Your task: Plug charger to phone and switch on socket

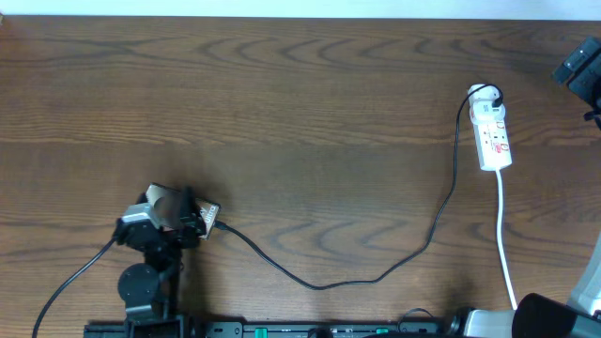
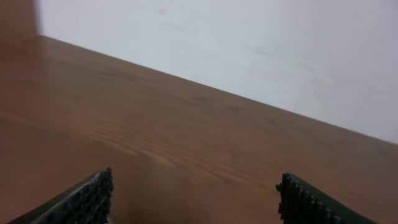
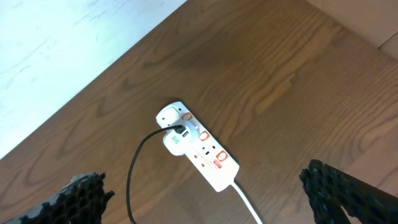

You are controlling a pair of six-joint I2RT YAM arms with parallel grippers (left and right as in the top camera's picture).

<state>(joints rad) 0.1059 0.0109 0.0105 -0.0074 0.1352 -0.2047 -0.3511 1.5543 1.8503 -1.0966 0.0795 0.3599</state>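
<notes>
The white socket (image 1: 493, 131) lies at the right of the table, red marks on its face, and appears again in the right wrist view as socket (image 3: 199, 149). The thin black charger (image 1: 319, 284) runs from its far end across the table to the left arm, ending in a black plug. There a brownish-grey phone (image 1: 169, 201) lies partly under the left gripper (image 1: 174, 208). In the wrist view the left gripper (image 2: 196, 186) is open, with only table between its fingers. My right gripper (image 3: 202, 186) hangs open above the socket, apart from it.
The socket's white cord (image 1: 505, 235) leads to the table's front edge at the right. The charger (image 3: 132, 171) leaves the socket beside a round white plug (image 3: 169, 116). A pale wall (image 2: 249, 50) rises beyond the table's far edge. The right arm's base (image 1: 563, 314) sits at the front right.
</notes>
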